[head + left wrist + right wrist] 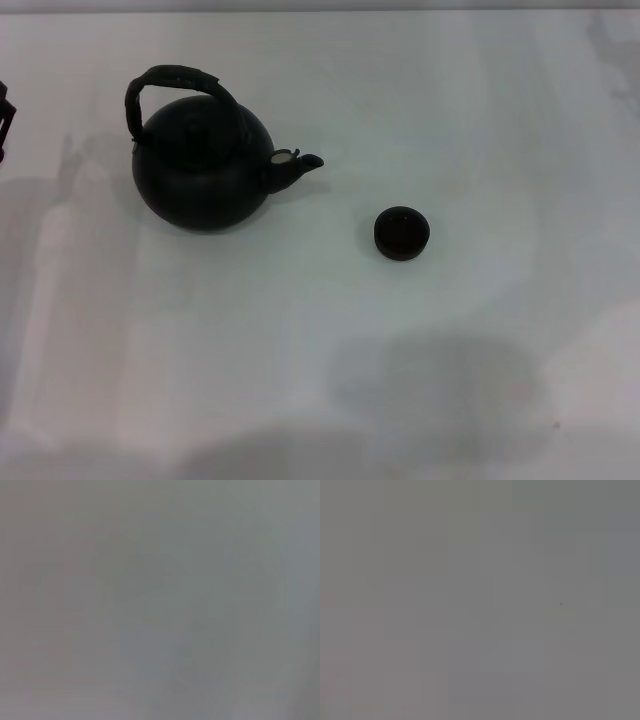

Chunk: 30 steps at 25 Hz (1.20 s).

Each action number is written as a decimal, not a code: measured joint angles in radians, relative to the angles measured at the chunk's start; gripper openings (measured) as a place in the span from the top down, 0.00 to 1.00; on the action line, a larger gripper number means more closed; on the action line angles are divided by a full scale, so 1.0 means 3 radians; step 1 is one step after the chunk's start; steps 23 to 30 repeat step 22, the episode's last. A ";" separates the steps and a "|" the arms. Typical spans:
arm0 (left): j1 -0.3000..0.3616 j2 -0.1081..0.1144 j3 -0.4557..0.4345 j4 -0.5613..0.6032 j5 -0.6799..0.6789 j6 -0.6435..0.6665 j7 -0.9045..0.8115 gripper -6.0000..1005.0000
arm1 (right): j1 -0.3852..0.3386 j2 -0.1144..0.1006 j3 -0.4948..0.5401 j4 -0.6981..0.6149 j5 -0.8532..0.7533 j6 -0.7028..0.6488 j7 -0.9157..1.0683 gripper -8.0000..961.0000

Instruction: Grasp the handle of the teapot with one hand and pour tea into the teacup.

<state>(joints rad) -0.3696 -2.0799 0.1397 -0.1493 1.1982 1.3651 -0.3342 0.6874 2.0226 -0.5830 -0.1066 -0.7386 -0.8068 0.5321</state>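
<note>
The round matte black teapot [200,170] stands upright on the white table at the left of the head view, its short spout [298,165] pointing right toward the teacup. Its arched black handle [178,80] stands up over the lid, and nothing holds it. The small dark teacup [402,233] stands upright to the right of the spout and a little nearer to me, apart from the teapot. A dark sliver of my left gripper [4,122] shows at the left edge, well left of the teapot. My right gripper is out of view. Both wrist views show only blank grey surface.
The white table [330,380] spreads across the whole head view, its far edge along the top. Soft shadows lie on it at the front and the left.
</note>
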 joint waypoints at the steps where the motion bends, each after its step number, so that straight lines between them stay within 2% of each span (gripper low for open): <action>1: -0.0008 0.0001 0.0000 0.0000 0.0000 0.0000 -0.0002 0.17 | 0.0003 0.0002 0.0000 0.0002 -0.0003 -0.0001 -0.0001 0.12; 11: -0.0090 0.0005 -0.0002 0.0011 -0.0001 -0.0032 0.0018 0.17 | 0.0019 0.0003 0.0009 0.0013 0.0003 0.0028 -0.0100 0.12; 20: -0.0220 0.0007 0.0010 0.0048 0.0119 -0.0284 0.0020 0.17 | 0.0091 0.0010 0.0011 0.0131 0.0003 0.0029 -0.0264 0.12; 30: -0.0235 0.0007 0.0010 0.0048 0.0141 -0.0285 0.0020 0.17 | 0.0117 0.0011 0.0015 0.0138 0.0003 0.0030 -0.0264 0.12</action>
